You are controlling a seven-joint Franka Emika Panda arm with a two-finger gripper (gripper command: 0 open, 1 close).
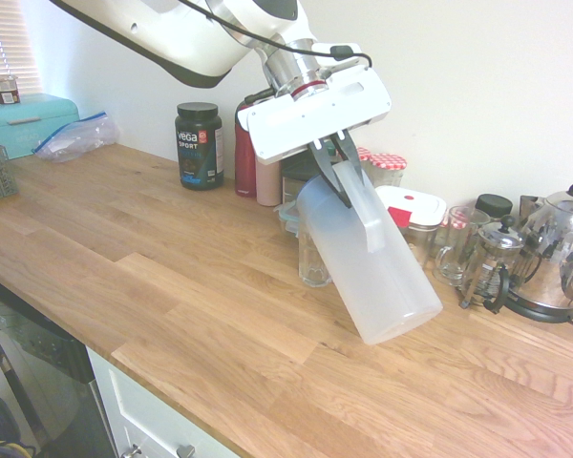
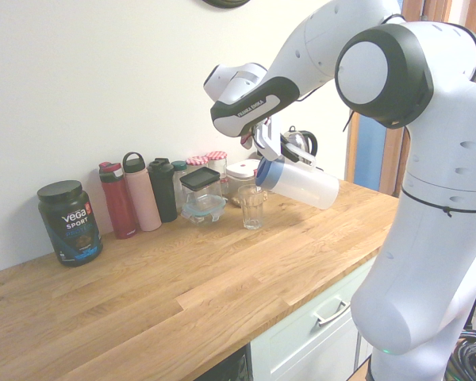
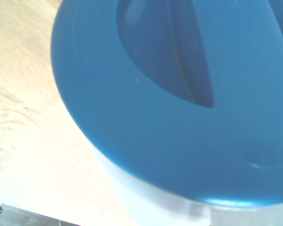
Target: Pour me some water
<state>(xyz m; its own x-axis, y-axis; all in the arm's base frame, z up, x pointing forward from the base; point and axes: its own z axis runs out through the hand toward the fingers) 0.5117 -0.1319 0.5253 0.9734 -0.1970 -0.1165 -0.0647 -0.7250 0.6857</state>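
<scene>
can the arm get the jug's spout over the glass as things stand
Probably yes: the gripper is shut on the jug, already tilted with its lid end right beside the glass, and nothing stands between them.

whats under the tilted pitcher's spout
A clear drinking glass stands on the wooden counter below the blue-lidded frosted pitcher. Whether any water is in the glass cannot be seen.

Open worktop [image 1: 172, 286] in front; bottles [image 1: 256, 157], jars [image 1: 387, 167], kettle [image 1: 559, 253] behind.
</scene>
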